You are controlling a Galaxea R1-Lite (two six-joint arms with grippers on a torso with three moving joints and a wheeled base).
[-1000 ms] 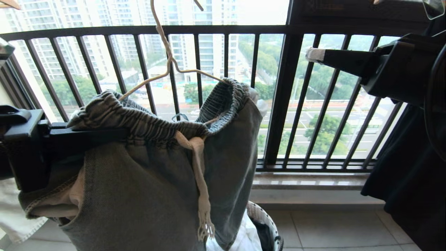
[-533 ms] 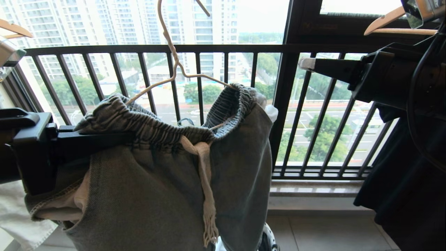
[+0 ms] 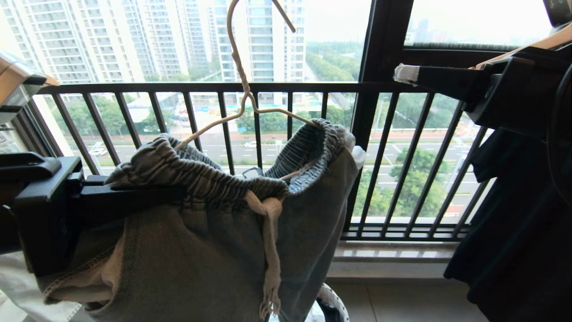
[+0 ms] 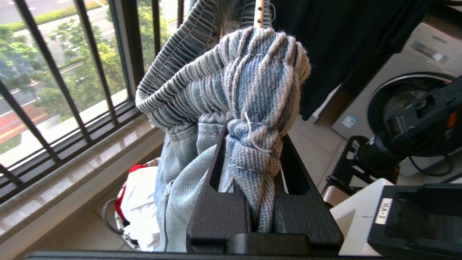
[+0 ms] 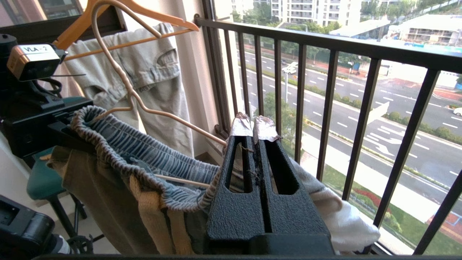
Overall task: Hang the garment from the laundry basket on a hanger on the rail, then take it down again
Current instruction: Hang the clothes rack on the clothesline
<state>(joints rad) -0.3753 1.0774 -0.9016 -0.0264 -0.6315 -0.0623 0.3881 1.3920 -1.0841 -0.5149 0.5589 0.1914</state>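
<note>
Head view shows the shorts (image 3: 214, 232) already threaded on the wire hanger (image 3: 243, 96), whose two arms run inside the ribbed waistband (image 3: 210, 179) and whose long neck rises straight up to a hook that is cut off by the frame's upper edge. The rail is not in sight, so whether the hook is caught on it cannot be told. The left tool (image 4: 249, 159) comes in level from the robot's left and is clenched on a bunched fold of waistband at the near shoulder of the hanger; the left wrist view shows the cloth pinched between its black fingers (image 4: 216, 187). The right tool (image 5: 255, 131) hangs out to the right, fingers pressed together on nothing, its taped tips apart from the far end of the waistband. The basket (image 3: 333, 302) sits on the floor below the hem, with white laundry in it.

What the next move turns on, in my judgement: the hanger's long axis runs upward, so the hook lies well above the left tool's grip. The left arm alone carries the load. Since it grips cloth and not wire, the hanger could tilt or slip as it goes.
</note>
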